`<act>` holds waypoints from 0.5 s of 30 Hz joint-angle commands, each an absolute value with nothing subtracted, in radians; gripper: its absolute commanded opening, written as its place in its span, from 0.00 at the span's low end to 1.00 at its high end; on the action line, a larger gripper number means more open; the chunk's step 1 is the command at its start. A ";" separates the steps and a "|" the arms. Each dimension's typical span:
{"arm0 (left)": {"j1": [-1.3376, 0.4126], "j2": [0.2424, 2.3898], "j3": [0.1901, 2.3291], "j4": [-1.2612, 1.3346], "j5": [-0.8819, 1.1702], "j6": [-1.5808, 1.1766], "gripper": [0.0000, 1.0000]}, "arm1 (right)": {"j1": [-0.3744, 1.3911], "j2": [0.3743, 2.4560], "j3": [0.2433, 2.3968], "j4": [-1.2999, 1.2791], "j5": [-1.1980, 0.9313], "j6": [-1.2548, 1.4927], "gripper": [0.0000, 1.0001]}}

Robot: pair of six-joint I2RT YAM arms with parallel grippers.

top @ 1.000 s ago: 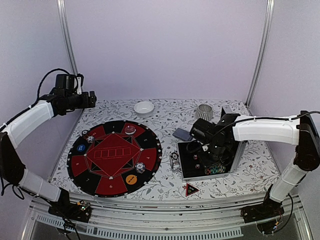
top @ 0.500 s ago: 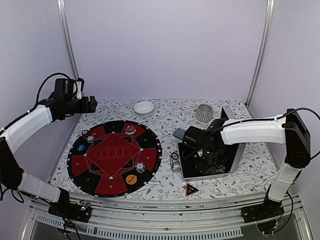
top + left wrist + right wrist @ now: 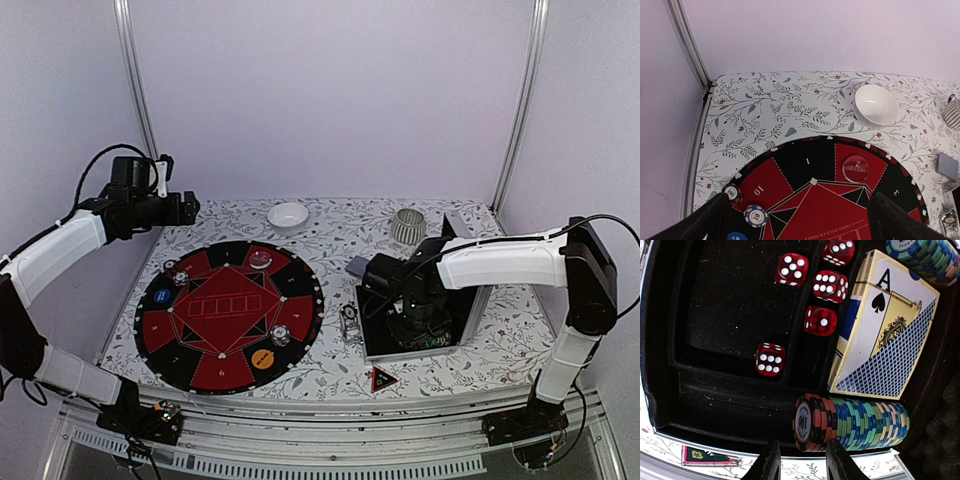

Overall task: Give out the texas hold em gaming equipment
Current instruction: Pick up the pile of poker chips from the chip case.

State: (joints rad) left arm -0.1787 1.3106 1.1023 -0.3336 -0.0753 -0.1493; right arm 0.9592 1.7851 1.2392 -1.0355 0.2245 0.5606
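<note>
- A white bowl [image 3: 288, 215] sits upright near the far edge of a table [image 3: 330, 240] covered in a leaf-and-berry print.
- A ribbed grey cup [image 3: 408, 226] stands well apart, to the bowl's right.
- A black foam-lined case [image 3: 730, 315] lies open.
- 2 metal posts [image 3: 133, 60] [image 3: 527, 60] rise against lilac walls.

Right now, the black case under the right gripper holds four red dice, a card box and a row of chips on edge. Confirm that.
Wrong on the count. The right wrist view shows five red dice in the black case, not four. The card box and the row of chips on edge are there, under the right gripper, as you said.
</note>
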 commanded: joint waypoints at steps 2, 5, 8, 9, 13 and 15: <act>-0.192 1.316 1.104 -0.314 -0.064 -0.135 0.97 | 0.980 1.837 1.254 -1.011 0.199 0.562 0.33; -0.194 1.316 1.103 -0.314 -0.060 -0.134 0.97 | 0.988 1.839 1.269 -1.015 0.202 0.558 0.33; -0.196 1.317 1.102 -0.315 -0.059 -0.131 0.97 | 0.988 1.831 1.276 -1.032 0.228 0.564 0.33; -0.196 1.318 1.101 -0.314 -0.057 -0.130 0.97 | 0.988 1.830 1.278 -1.034 0.232 0.566 0.34; -0.196 1.323 1.100 -0.314 -0.041 -0.131 0.97 | 0.988 1.827 1.281 -1.045 0.250 0.569 0.36; -0.198 1.326 1.100 -0.315 -0.031 -0.130 0.97 | 0.987 1.830 1.290 -1.061 0.267 0.574 0.36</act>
